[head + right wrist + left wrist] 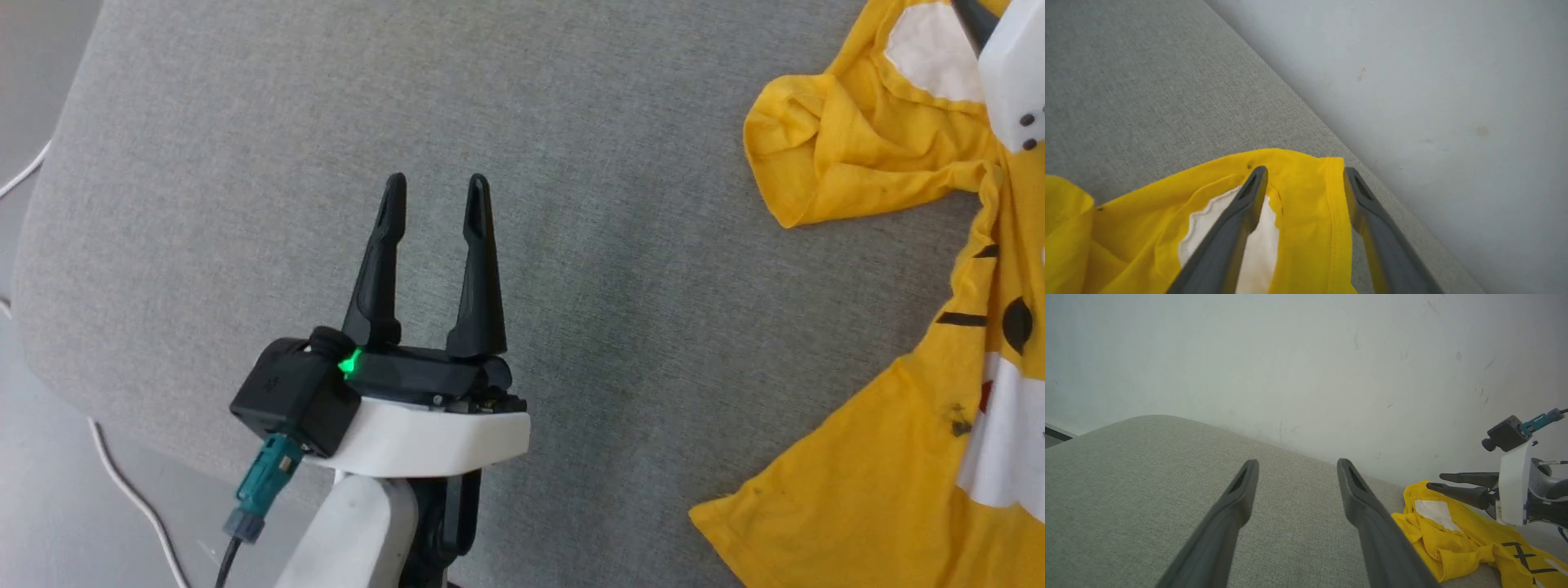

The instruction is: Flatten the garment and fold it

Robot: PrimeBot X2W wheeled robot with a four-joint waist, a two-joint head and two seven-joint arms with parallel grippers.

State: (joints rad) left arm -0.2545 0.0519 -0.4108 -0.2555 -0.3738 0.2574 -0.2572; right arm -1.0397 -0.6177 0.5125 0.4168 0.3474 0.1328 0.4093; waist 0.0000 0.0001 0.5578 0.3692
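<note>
Your left gripper is over bare grey fabric worktop, fingers spread, nothing between them. A green light glows at its base. It sits well apart from the garment.

The garment is a bright yellow T-shirt, bunched and creased at the worktop's right side, not flat. One crumpled lobe points toward the worktop's middle. Black stripes and a white ear patch show on the cloth, which runs off the head view's right and bottom edges.

Your right gripper is at the garment's far end, near the wall, with its fingers apart. In the right wrist view one finger crosses the white patch and the other lies just past the yellow hem, over grey fabric. The hem runs up between them, not pinched. You cannot tell whether the fingertips touch the cloth. The left wrist view puts them low, right at the garment's edge.

A white cable trails on the floor past the worktop's left edge.
</note>
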